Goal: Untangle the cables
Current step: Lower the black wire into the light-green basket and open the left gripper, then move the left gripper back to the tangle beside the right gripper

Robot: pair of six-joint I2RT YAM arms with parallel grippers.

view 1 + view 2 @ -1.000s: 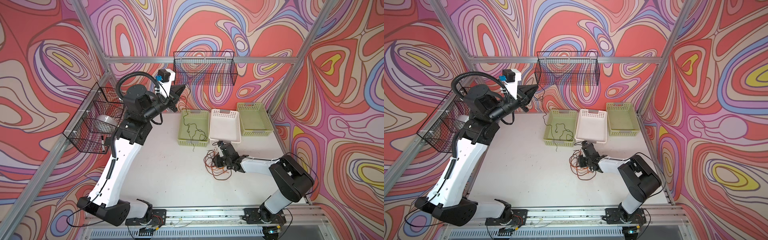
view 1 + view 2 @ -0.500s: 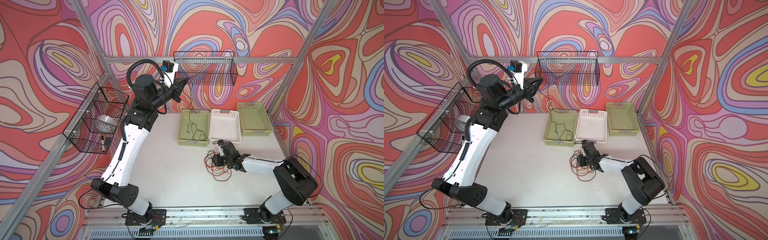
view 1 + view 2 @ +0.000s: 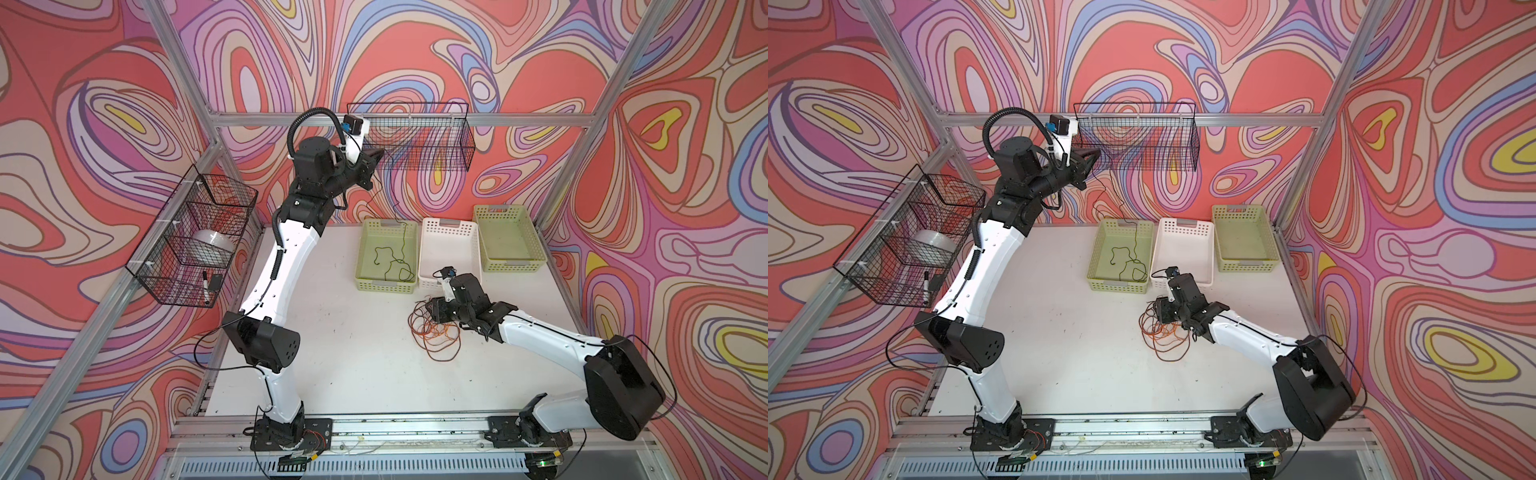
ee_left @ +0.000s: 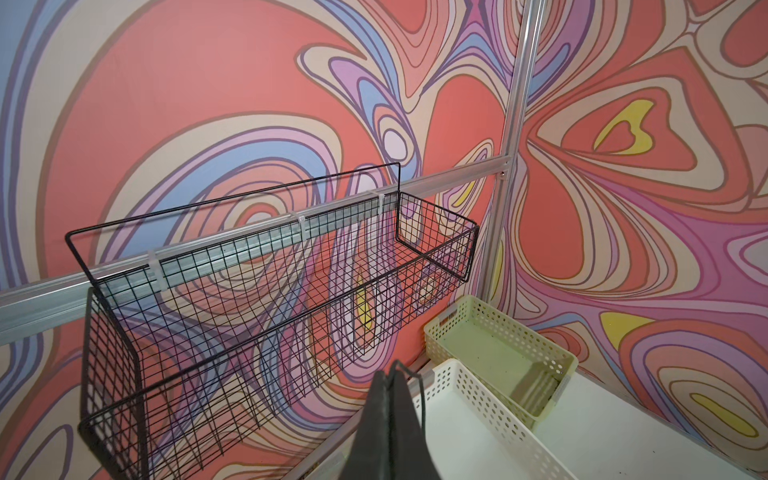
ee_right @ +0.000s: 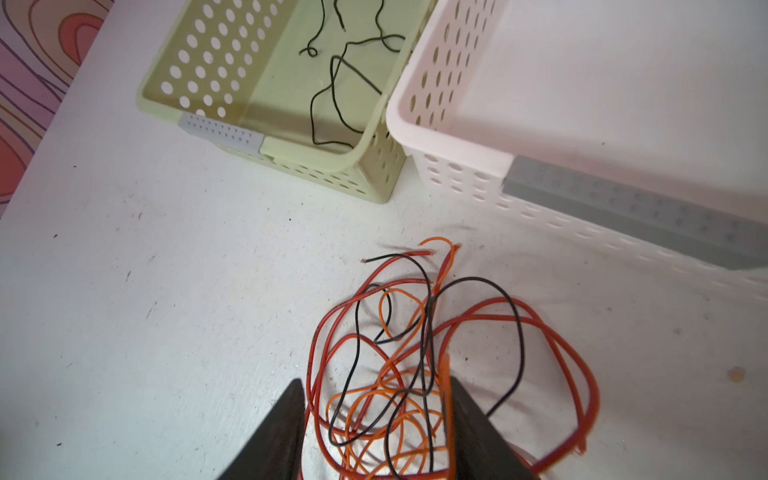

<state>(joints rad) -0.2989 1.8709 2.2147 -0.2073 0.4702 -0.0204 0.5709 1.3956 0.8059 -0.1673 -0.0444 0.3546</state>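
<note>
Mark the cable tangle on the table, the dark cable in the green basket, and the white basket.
cable tangle (image 5: 428, 332), right wrist view, on the strands crossing at its middle.
dark cable (image 5: 332, 75), right wrist view, on its straight stretch above the bend.
white basket (image 5: 449, 143), right wrist view, on the near rim.

The cables (image 5: 428, 332) in the lower middle have a smooth, slightly shiny skin; the green basket (image 5: 316, 160) and white basket (image 5: 449, 145) are smooth plastic with holes; the wire basket (image 4: 249, 316) is thin black metal; the table (image 5: 166, 291) is matt white and speckled.
</note>
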